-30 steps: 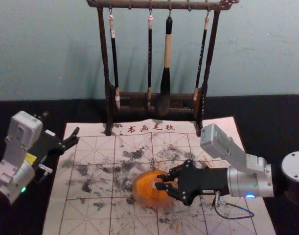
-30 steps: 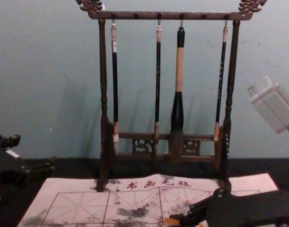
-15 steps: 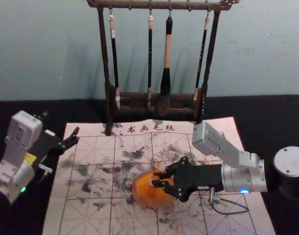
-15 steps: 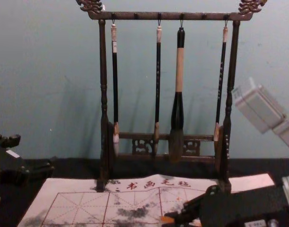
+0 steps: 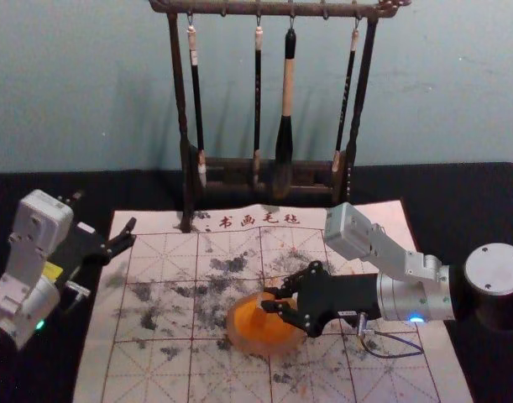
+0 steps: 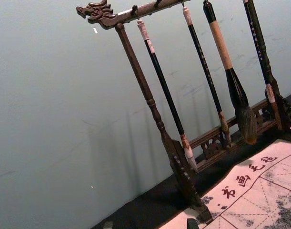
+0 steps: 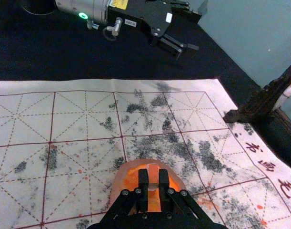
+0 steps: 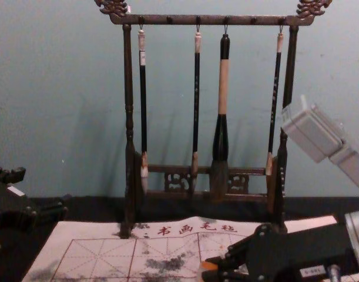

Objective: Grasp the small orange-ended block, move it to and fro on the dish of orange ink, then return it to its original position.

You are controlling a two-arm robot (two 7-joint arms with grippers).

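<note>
The right gripper, black with jointed fingers (image 5: 269, 300), is reaching in from the robot's right over the near part of the work area, and its fingertips are pinching a small, upright, orange-ended block with a pale band (image 7: 153, 175) between them. The block is standing over the round, translucent-rimmed dish of orange ink (image 5: 236, 331), inside its outline in the right wrist view; whether its lower end is touching the ink, the pictures are leaving unclear. The dish is resting on a white felt mat with red grid lines (image 5: 151, 374), which is carrying dark smudges and a few orange spots. Off to the robot's left, beside the mat's far-left part, the black left gripper (image 5: 130, 233) is hovering with its fingers spread apart. Farther off, red characters are running along the mat's far edge, and a dark carved wooden brush stand (image 5: 187, 159) is rising there. From its top bar four brushes are hanging: two slender black-handled ones (image 5: 197, 109) toward the left and middle, a thick one with a pale wooden grip (image 5: 287, 88) next to them, and another slender brush (image 5: 347, 101) toward the right. Behind everything, a plain blue-grey wall (image 5: 88, 84) is standing.
</note>
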